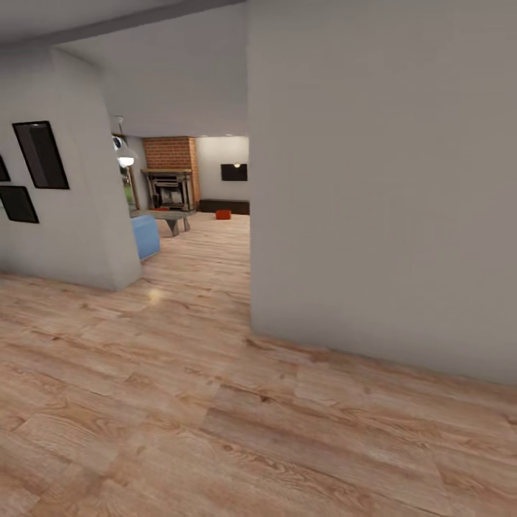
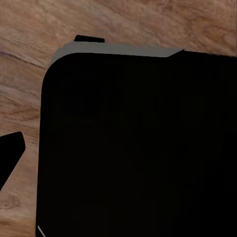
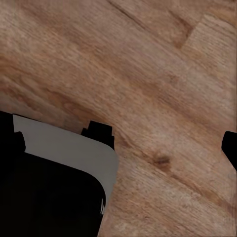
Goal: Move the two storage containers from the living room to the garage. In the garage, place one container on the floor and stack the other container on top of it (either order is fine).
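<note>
Far down the hallway, in the living room point(image 1: 201, 222), one small orange-red storage container point(image 1: 223, 214) sits on the wood-plank floor in front of the low dark cabinet point(image 1: 224, 207). A tiny red speck point(image 1: 164, 209) on the coffee table is too small to identify. My left gripper point(image 2: 118, 148) hangs over the robot's black base, with one dark fingertip point(image 2: 11, 150) showing far to the side. My right gripper point(image 3: 121, 143) is above bare floor, with one fingertip point(image 3: 230, 147) at the picture's edge. Both hold nothing. The garage is out of view.
A large white wall point(image 1: 380, 187) stands close on the right, its corner beside the passage. A second white wall point(image 1: 79, 215) with dark frames bounds the left. Beyond are a blue seat point(image 1: 146, 235), a coffee table point(image 1: 171, 215) and a brick fireplace point(image 1: 171, 172).
</note>
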Available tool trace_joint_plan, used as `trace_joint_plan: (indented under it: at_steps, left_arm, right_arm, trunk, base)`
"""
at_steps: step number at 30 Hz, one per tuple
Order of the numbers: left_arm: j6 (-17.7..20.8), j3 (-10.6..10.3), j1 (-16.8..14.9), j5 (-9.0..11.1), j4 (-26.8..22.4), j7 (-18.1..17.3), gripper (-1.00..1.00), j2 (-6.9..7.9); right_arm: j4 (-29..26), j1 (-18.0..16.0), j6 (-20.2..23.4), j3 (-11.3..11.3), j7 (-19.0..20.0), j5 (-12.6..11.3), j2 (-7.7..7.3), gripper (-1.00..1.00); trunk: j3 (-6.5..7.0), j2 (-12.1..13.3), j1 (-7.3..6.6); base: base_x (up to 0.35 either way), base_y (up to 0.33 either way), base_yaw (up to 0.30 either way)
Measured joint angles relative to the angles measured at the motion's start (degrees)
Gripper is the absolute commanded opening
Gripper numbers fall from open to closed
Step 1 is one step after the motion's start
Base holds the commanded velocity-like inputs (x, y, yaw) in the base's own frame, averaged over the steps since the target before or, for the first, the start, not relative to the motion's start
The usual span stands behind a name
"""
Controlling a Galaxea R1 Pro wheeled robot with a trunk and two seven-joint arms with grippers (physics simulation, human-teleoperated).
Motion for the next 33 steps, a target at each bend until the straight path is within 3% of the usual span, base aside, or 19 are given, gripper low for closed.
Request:
trace_joint_plan:
  at_steps: [33]
  left_arm:
    - [0.0,0.0,0.0,0.0,0.0,0.0,1.0,-0.05]
  right_arm:
    - [0.0,0.0,-0.1,0.0,0.0,0.0,-0.01,1.0]
  trunk:
    - [0.0,0.0,0.0]
  base:
    - [0.321,0.0,0.22]
